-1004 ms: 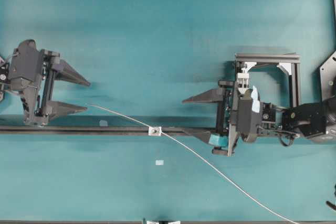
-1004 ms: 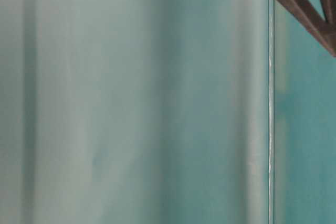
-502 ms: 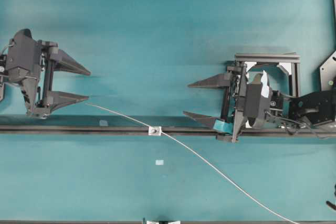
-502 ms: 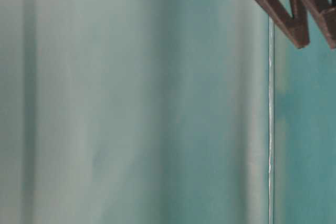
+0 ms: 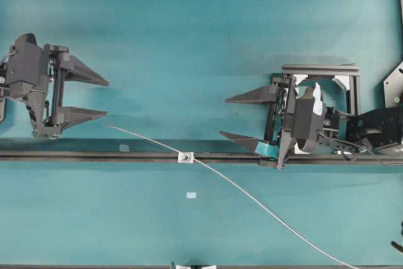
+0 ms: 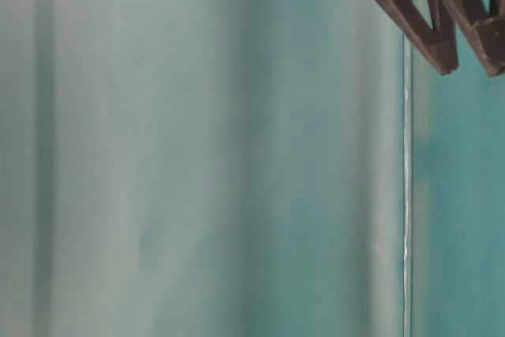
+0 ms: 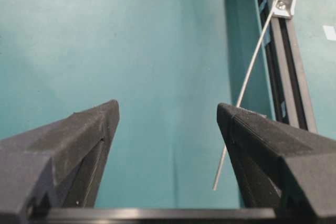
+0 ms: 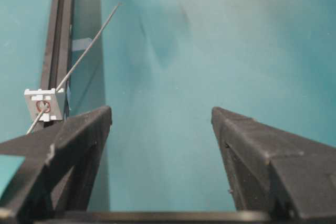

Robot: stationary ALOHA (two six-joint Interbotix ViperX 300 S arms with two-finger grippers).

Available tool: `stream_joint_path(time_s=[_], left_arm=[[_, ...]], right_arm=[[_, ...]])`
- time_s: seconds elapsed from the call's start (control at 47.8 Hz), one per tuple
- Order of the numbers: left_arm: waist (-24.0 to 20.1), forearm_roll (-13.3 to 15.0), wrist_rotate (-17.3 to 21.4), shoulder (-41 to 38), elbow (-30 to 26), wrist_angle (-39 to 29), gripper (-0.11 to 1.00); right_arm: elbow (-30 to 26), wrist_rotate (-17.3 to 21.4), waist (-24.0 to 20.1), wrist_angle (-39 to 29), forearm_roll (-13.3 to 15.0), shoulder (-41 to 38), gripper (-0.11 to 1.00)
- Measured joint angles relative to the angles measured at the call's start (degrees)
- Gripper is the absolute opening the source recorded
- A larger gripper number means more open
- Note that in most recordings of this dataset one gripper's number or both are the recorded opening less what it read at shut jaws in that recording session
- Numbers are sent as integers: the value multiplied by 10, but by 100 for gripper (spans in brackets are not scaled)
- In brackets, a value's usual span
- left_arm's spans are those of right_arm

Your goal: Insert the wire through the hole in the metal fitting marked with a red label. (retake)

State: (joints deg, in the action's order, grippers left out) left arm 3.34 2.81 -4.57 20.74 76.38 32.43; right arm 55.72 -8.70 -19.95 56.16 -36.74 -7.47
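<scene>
My left gripper (image 5: 97,99): matte black, wedge fingers. My right gripper (image 5: 230,118): same black, teal tape patch, white tag, looping black cables.

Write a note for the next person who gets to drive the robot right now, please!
Left pincer: open, empty, beside the wire's free tip.
Right pincer: open, empty, above the black rail.
The wire already runs through the hole in the metal fitting on the rail; its tip lies past the fitting, the long tail trails to the table's near edge.
Threading looks done. Left: pull both arms clear.
</scene>
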Motion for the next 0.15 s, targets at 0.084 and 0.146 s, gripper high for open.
stream_joint_path(time_s=[0.084,0.146], left_arm=[[-7,0,1,0,-1,0,91],[-12,0,0,0,-1,0,91]], right_arm=[[-1,4,1,-1,-4,1,84],[-1,10,1,-1,-7,1,85]])
